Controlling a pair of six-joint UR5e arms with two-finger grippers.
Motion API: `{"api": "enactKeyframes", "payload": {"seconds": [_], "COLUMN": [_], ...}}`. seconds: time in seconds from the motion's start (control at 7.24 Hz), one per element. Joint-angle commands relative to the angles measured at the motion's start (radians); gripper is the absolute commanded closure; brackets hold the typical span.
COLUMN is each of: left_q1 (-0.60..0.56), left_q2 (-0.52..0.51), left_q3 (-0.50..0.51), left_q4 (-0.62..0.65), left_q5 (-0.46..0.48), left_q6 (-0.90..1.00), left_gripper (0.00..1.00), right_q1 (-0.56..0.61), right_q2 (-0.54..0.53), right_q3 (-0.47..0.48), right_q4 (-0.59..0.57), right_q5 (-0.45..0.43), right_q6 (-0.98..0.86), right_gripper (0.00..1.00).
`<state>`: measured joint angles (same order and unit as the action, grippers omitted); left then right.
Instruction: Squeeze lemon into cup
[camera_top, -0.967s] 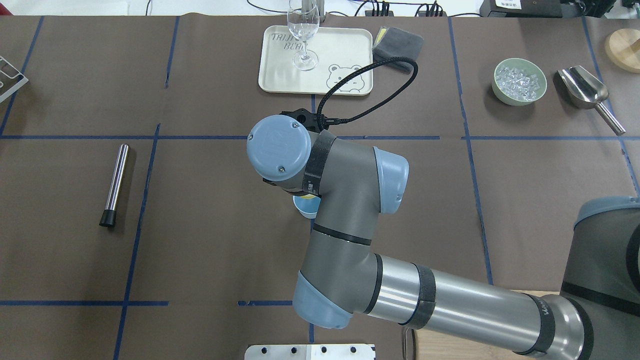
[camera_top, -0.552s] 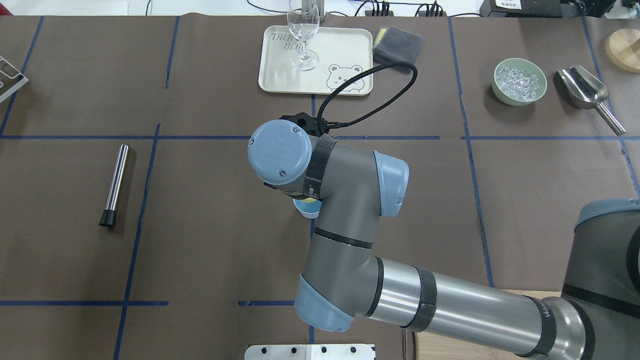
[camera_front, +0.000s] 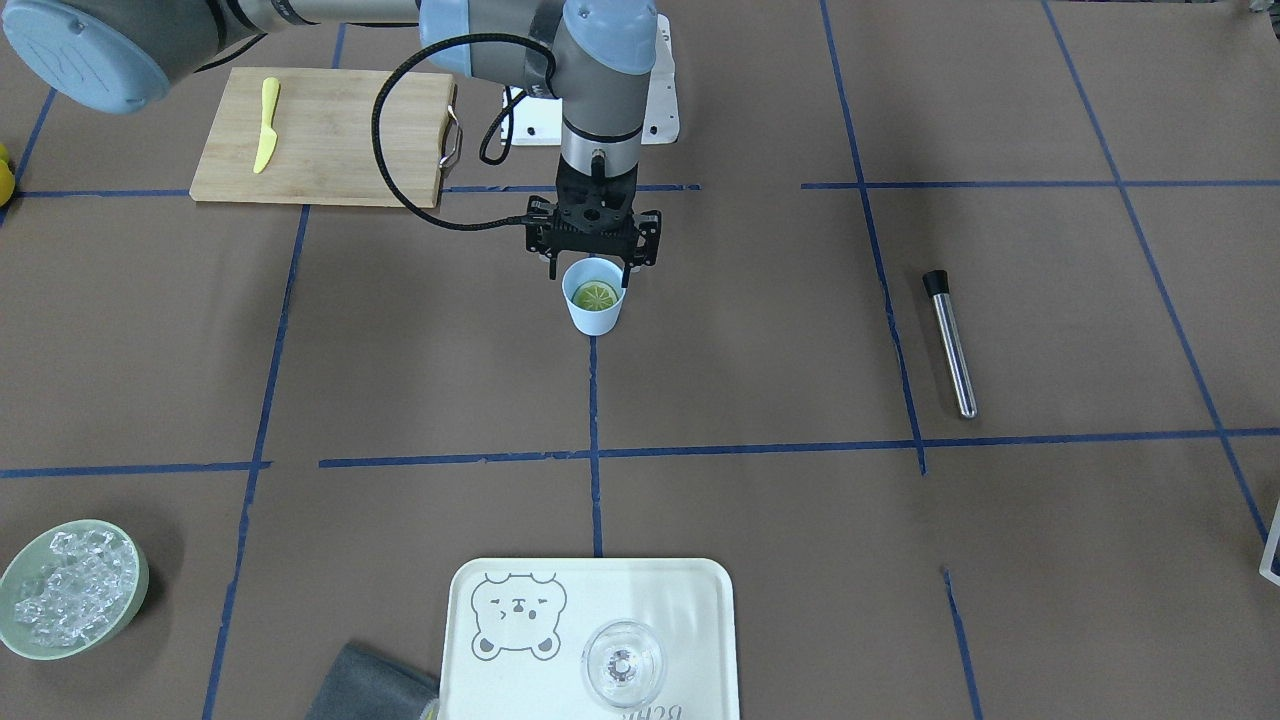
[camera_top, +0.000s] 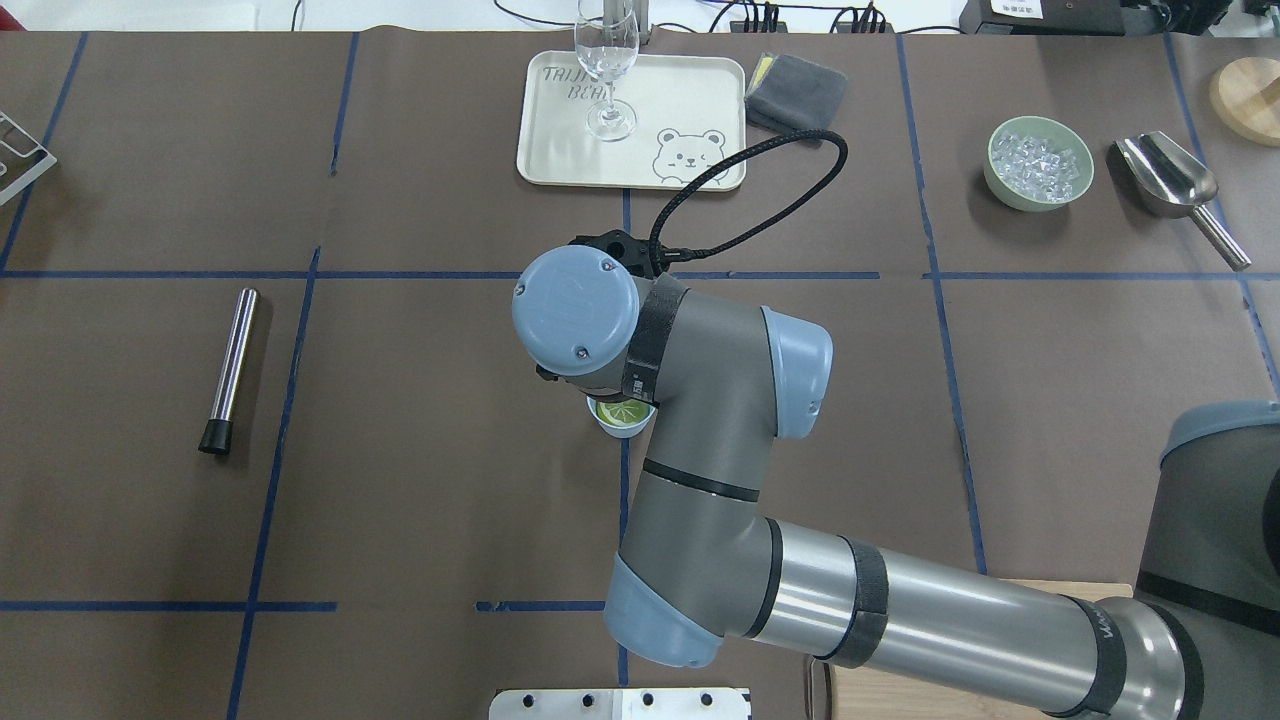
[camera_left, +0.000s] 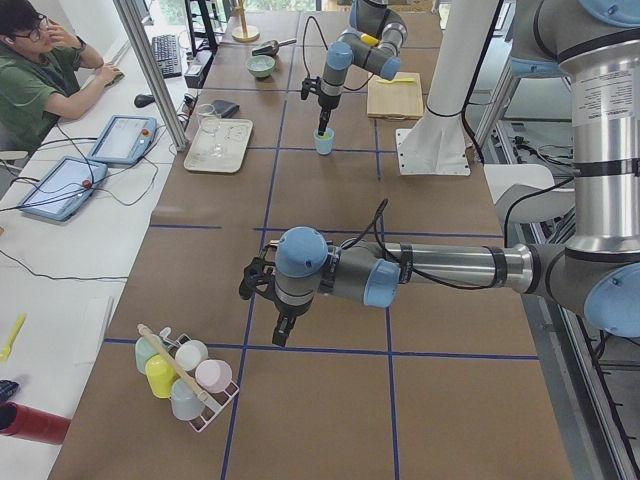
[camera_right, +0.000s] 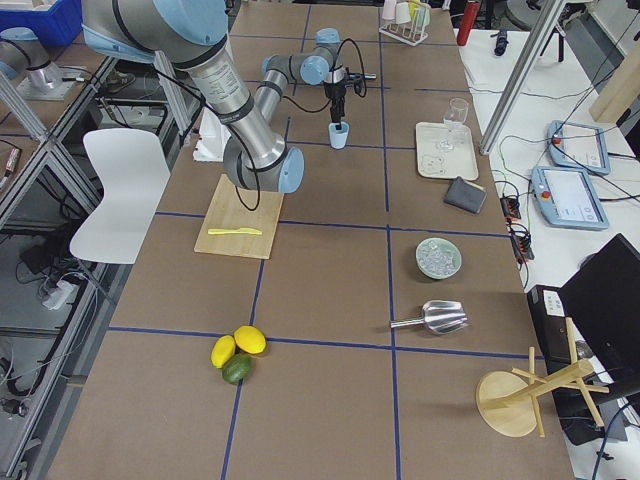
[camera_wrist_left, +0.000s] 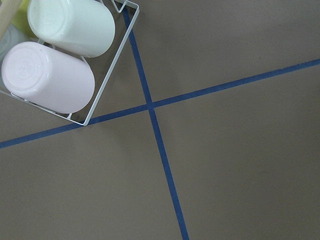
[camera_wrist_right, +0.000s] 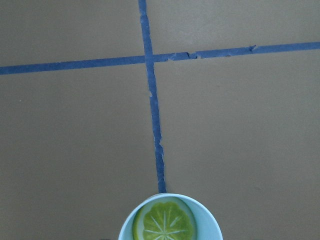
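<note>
You have the lemon lying cut face up inside the cup, which stands on a blue tape line just above the middle of the front-facing view. Your right gripper hangs directly over the cup's rim, fingers spread wide and holding nothing. The left gripper points down near the wire rack, low in the left-side view; you cannot tell its spread.

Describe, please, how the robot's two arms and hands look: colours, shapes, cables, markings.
Both the right arm and the left arm are round grey and silver tubes with light blue joint caps and black bands. Each carries a black cable. The right hand and the left hand are black.
</note>
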<state>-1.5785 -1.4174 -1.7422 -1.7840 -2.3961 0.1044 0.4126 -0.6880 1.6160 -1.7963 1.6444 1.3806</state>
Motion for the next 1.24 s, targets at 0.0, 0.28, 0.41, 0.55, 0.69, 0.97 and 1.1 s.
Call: {"api": "enactKeyframes", "payload": {"seconds": [0.0, 0.28, 0.41, 0.55, 0.69, 0.97, 1.1], "left_q1": [-0.002, 0.0, 0.0, 0.002, 0.009, 0.009, 0.008], "left_q2": [0.0, 0.0, -0.002, -0.009, -0.021, -0.052, -0.052], "left_q3": [0.001, 0.001, -0.002, -0.008, -0.014, 0.007, 0.009], "left_q4": [0.0, 0.002, -0.002, -0.003, -0.029, -0.145, -0.284], "left_q5": [0.0, 0.0, 0.008, 0.011, 0.009, 0.008, 0.008], "left_q6": [0.001, 0.0, 0.001, 0.0, -0.006, -0.008, -0.009], "left_gripper": [0.0, 0.0, 0.0, 0.0, 0.0, 0.0, 0.0], "right_q1": [0.0, 0.003, 0.044, 0.119, 0.203, 0.393, 0.481], "right_q2": [-0.001, -0.031, -0.069, -0.096, -0.125, -0.203, -0.259], "right_q3": [0.015, 0.079, 0.111, 0.12, 0.12, 0.125, 0.131], "right_q4": [-0.002, -0.003, -0.002, 0.0, 0.0, 0.005, 0.018], "right_q5": [0.002, 0.003, 0.037, 0.108, 0.191, 0.315, 0.38], "right_q6": [0.0, -0.085, -0.185, -0.269, -0.401, -0.608, -0.677], "right_gripper": [0.0, 0.0, 0.0, 0.0, 0.0, 0.0, 0.0]}}
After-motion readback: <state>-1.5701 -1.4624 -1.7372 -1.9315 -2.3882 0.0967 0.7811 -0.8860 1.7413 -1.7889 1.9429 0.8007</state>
